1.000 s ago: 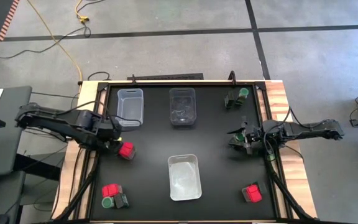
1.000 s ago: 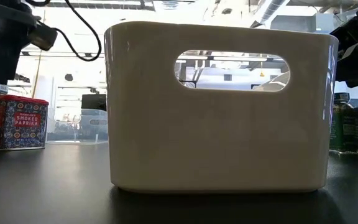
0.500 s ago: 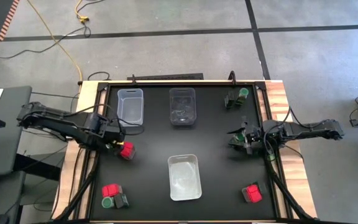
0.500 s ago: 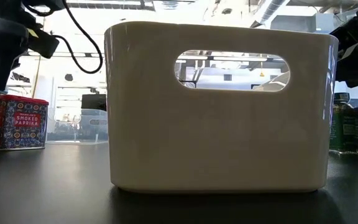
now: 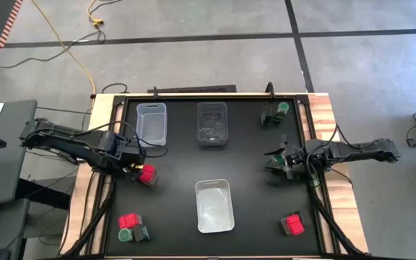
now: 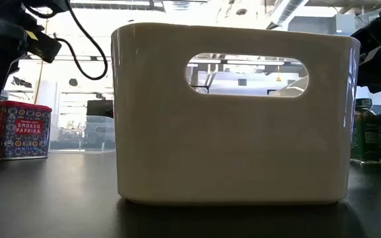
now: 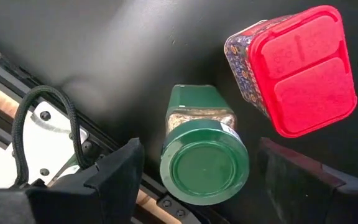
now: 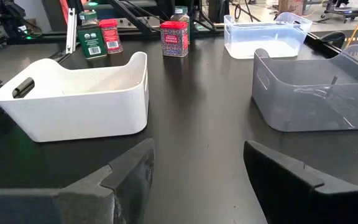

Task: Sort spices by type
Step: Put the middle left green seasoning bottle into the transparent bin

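Green-lidded jar (image 7: 205,163) upright between left gripper (image 7: 201,180) fingers, spread, untouched; right fingers apart.

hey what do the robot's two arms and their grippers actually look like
Both arms are dark, slim and jointed, with black cables looping along them. The left gripper has two broad, flat dark fingers with angular edges. The right gripper has the same matte dark grey fingers.

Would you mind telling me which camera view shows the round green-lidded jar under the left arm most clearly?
The left wrist view: the round green-lidded jar fills the space between the left tool's fingers, beside the red-lidded packet. The high view hides it under the arm; the low view shows only a sliver at the edge; the right wrist view cannot confirm it.
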